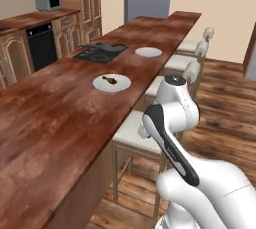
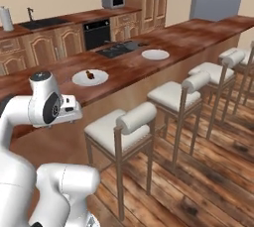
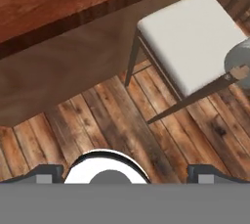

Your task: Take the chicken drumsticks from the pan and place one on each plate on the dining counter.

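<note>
One chicken drumstick lies on the nearer white plate on the dining counter. The farther plate is bare. Beyond them the dark pan rests on the black stovetop; I cannot make out what is in it. The arm is folded low beside the counter, well short of the plates. My gripper is open with nothing between its fingertips, pointing down at the floor and a stool seat.
A row of white-cushioned bar stools stands along the counter's outer side. Wood plank floor lies below the hand. Cabinets with an oven line the back wall.
</note>
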Robot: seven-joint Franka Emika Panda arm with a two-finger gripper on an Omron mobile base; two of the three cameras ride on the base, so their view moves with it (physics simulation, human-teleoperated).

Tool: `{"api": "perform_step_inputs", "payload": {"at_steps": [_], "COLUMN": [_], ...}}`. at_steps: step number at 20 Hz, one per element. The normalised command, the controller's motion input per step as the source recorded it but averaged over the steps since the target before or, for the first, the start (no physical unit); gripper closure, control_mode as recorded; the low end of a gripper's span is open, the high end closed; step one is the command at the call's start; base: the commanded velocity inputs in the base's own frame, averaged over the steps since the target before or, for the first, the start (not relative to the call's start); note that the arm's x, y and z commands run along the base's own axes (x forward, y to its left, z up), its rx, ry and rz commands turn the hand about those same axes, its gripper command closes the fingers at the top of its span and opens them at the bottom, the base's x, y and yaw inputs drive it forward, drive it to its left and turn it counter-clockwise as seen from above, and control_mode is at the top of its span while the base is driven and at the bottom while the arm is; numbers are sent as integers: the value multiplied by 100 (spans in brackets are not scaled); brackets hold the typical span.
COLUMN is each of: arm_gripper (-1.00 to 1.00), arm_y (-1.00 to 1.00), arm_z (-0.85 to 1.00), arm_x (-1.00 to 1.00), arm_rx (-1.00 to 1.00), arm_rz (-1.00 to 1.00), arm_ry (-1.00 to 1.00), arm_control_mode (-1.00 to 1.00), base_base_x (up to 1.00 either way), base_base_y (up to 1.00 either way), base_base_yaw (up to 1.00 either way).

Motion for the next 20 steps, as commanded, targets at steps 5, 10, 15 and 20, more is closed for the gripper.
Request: {"api": "perform_step_inputs", "payload": {"at_steps": [5,10,15,20], "arm_gripper": [-100,-100,-100,-100], "arm_y": [0,0,0,0], "arm_z": [0,0,0,0], "arm_x": [0,0,0,0], "arm_rx": [0,0,0,0], "arm_rz": [0,0,0,0], "arm_ry": [0,0,0,0], "arm_control_mode": [100,100,100,100], "base_base_x": [-100,-92,-79,-52], "base_base_y": [3,47,88,100], "base_base_yaw": [1,34,50,25]}}
